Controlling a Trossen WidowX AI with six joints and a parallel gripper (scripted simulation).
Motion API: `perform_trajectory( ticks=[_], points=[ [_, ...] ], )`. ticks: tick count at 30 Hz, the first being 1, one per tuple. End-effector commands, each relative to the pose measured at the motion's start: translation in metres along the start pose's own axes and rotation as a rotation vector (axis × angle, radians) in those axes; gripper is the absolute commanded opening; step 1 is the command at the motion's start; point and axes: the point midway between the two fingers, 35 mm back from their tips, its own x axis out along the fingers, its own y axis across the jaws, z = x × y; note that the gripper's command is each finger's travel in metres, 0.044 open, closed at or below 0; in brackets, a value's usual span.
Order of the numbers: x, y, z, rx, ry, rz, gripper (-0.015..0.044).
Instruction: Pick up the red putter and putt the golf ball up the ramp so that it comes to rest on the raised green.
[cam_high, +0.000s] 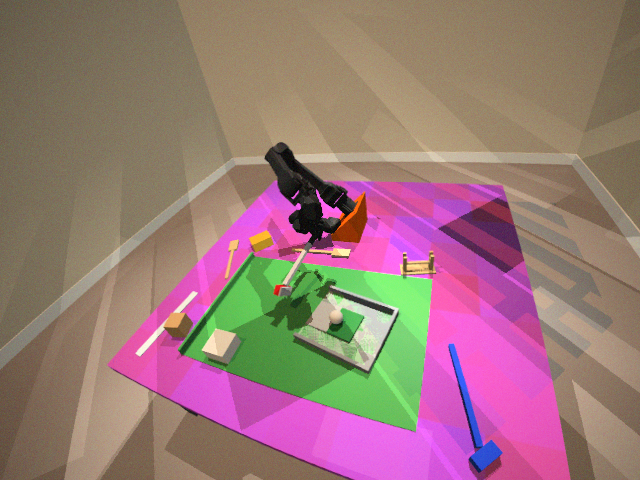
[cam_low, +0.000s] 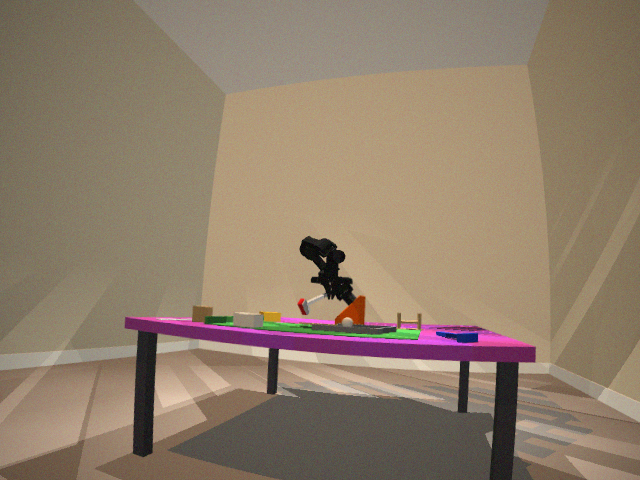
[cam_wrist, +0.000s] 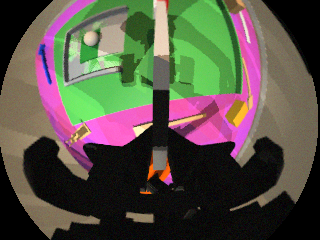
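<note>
My gripper (cam_high: 313, 235) (cam_low: 330, 294) (cam_wrist: 158, 127) is shut on the shaft of the red putter (cam_high: 294, 268) (cam_wrist: 160, 47). It holds the putter in the air over the back of the green mat (cam_high: 268, 366). The red putter head (cam_high: 279, 289) (cam_low: 302, 305) hangs clear above the mat. The white golf ball (cam_high: 336, 316) (cam_low: 347, 321) (cam_wrist: 91, 39) sits on the grey-framed raised platform (cam_high: 385, 330) (cam_low: 372, 328), where the pale ramp meets the dark green square (cam_high: 348, 328). The ball is apart from the putter head, to its right.
An orange wedge (cam_high: 354, 222) stands at the arm's base. Two wooden putters (cam_high: 230, 256) (cam_high: 323, 251), a yellow block (cam_high: 261, 240), a brown cube (cam_high: 177, 324), a beige box (cam_high: 221, 345) and a white strip (cam_high: 155, 335) lie left. A wooden rack (cam_high: 417, 266) and blue putter (cam_high: 465, 392) lie right.
</note>
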Motion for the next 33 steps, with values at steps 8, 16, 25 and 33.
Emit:
perform_trajectory(
  ticks=[8,16,25,33],
  points=[
    [-0.0057,0.0001,0.0001,0.000,-0.003,0.001,0.0000],
    [-0.0057,0.0001,0.0001,0.000,-0.003,0.001,0.0000],
    [-0.0057,0.0001,0.0001,0.000,-0.003,0.001,0.0000],
    [-0.0057,0.0001,0.0001,0.000,-0.003,0.001,0.0000]
  ],
)
